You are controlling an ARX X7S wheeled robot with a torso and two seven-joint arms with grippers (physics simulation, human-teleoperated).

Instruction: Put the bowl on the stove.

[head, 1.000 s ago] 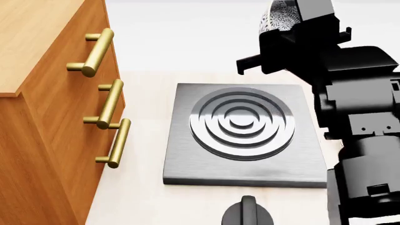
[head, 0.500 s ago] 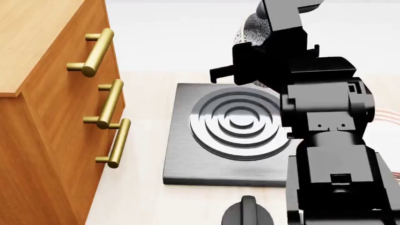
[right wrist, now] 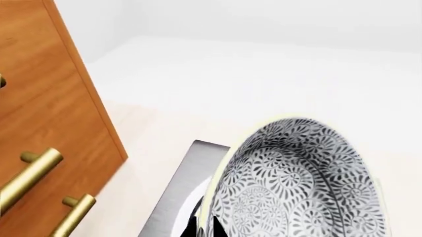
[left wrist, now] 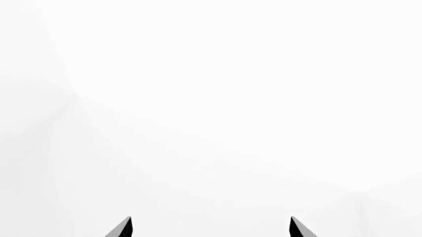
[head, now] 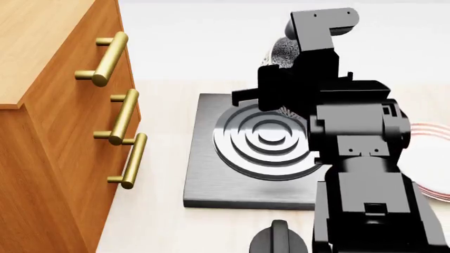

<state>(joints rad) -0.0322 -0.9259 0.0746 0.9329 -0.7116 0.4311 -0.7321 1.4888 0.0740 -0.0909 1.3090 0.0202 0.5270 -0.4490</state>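
Observation:
The bowl [right wrist: 300, 185], white with a dense grey-blue floral pattern, fills much of the right wrist view, tilted on its side. My right gripper [right wrist: 204, 228] is shut on its rim, one finger on each side. In the head view only a patch of the bowl [head: 283, 52] shows behind the black right arm [head: 330, 105], held above the far right part of the stove [head: 211, 174], a square dark grey slab with a ringed burner [head: 260, 139]. The stove's edge also shows in the right wrist view [right wrist: 188, 182]. My left gripper [left wrist: 209, 228] is open, facing blank white.
A wooden cabinet [head: 49, 132] with brass handles [head: 113, 52] stands left of the stove; it also shows in the right wrist view [right wrist: 46, 98]. A small black round knob [head: 277, 240] sits in front of the stove. A white plate with red rim rings [head: 432, 163] lies to the right.
My right arm has carried the bowl leftward and lower, from beyond the stove's far edge to above its far right part. The plate has come into view.

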